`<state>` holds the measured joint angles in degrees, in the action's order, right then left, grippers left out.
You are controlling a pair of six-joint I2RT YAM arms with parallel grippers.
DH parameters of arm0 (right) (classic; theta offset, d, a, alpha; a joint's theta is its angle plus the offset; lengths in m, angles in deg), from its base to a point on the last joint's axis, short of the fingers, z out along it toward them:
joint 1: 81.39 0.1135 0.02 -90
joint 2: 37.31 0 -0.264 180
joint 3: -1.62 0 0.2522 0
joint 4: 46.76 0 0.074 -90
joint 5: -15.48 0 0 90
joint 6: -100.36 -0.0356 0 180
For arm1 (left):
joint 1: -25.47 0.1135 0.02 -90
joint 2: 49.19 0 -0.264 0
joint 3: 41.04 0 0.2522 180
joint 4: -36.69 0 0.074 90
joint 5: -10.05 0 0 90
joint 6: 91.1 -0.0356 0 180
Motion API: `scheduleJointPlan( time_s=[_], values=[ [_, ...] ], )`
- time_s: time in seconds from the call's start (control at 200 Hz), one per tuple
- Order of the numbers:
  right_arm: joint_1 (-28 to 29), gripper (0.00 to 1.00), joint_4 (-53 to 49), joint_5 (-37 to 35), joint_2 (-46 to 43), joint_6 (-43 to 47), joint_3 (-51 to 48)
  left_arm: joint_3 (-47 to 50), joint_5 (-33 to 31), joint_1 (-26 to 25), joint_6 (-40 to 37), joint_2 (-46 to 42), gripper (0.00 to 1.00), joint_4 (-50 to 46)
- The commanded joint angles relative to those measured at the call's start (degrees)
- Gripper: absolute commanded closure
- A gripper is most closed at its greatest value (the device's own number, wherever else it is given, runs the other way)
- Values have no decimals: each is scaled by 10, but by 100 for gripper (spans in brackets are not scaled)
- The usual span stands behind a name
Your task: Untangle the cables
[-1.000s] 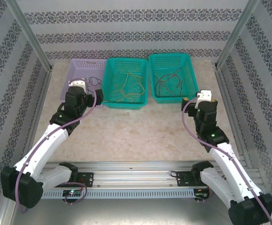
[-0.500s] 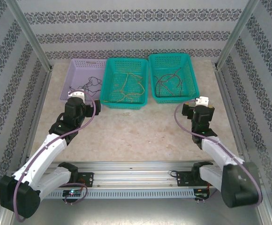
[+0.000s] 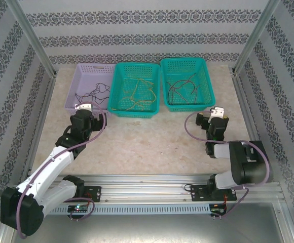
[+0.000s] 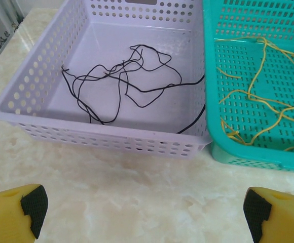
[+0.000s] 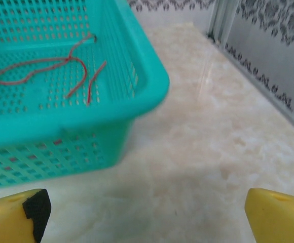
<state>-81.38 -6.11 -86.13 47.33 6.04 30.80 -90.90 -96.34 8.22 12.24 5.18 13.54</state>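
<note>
black cables (image 4: 128, 83) (looped) lt basket (image 4: 35, 86), yellow cables (image 4: 249, 92) mid, red cables (image 5: 45, 62) rt

One lilac basket (image 3: 94, 66), two teal baskets (image 3: 137, 64) (image 3: 183, 59), three loose bunches of cables (image 4: 117, 76) and two robot arms (image 3: 50, 164) (image 3: 241, 162) are here.

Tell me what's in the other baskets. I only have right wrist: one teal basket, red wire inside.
Observer: There are three baskets in a row. The lilac basket on the far left holds a loose black cable.
Operator: Middle one?
Observer: The middle teal basket holds a yellow cable, which is spread across its floor.
Operator: Left gripper holding anything?
Observer: No. The left gripper is open and empty, and it sits over the bare table just short of the lilac basket's near wall.
</note>
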Motion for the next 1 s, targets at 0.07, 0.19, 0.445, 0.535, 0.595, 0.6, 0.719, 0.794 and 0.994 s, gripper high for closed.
scheduleJointPlan(
  time_s=[0.07, 0.19, 0.445, 0.535, 0.595, 0.6, 0.719, 0.794, 0.994],
  values=[
    [6, 2, 18, 15, 13, -2, 28, 22, -41, -2, -37, 12, 0, 45],
    [9, 2, 15, 14, 16, 1, 33, 38, -65, -3, -55, 30, 0, 65],
    [15, 2, 18, 8, 18, 7, 32, 108, -92, 1, -109, 47, 0, 196],
    [17, 2, 17, 7, 18, 11, 34, 132, -89, 4, -122, 51, 0, 251],
    [19, 2, 17, 6, 19, 13, 34, 146, -85, 8, -127, 58, 0, 290],
    [19, 2, 17, 6, 19, 13, 34, 147, -83, 9, -128, 58, 0, 293],
    [20, 2, 16, 5, 19, 14, 34, 170, -63, 32, -137, 88, 0, 368],
    [22, 2, 17, 5, 18, 16, 34, 180, -42, 52, -136, 107, 0, 405],
    [26, 2, 15, 2, 19, 20, 36, 179, 33, 95, -144, 165, 0, 467]
  ],
)
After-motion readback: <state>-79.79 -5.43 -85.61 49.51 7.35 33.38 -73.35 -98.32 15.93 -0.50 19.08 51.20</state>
